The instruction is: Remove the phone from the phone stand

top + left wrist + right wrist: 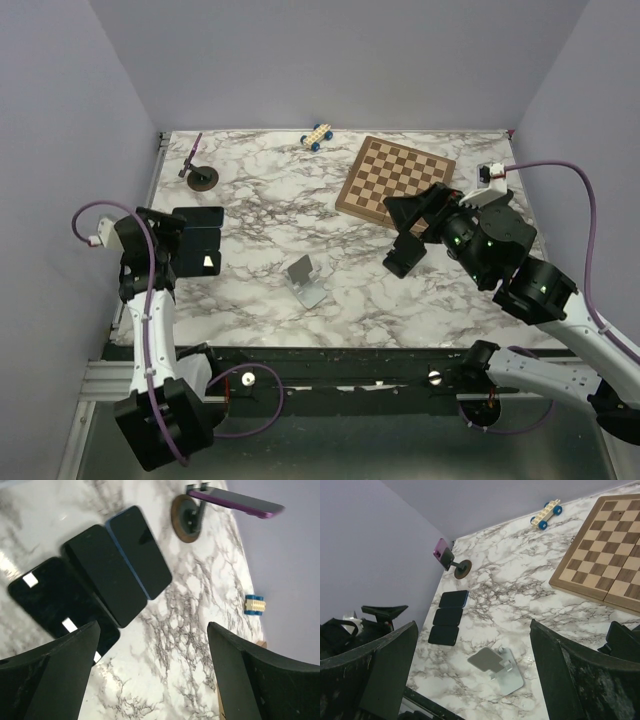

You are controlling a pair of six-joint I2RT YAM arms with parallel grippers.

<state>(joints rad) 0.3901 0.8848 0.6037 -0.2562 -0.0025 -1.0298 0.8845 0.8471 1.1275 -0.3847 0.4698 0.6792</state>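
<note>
A purple phone (192,153) rests tilted on a dark round-base stand (203,180) at the far left of the marble table; it also shows in the left wrist view (235,501) and the right wrist view (440,549). My left gripper (178,243) is open and empty, above three dark phones (105,572) lying flat side by side, well short of the round-base stand (186,517). My right gripper (400,235) is open and empty at the centre right, next to the chessboard. A silver folding stand (307,281) sits empty at the front centre.
A wooden chessboard (395,180) lies at the back right. A small toy car (318,136) with blue wheels is at the back centre. Purple walls close in the table on three sides. The silver stand (497,667) is in my right gripper's view.
</note>
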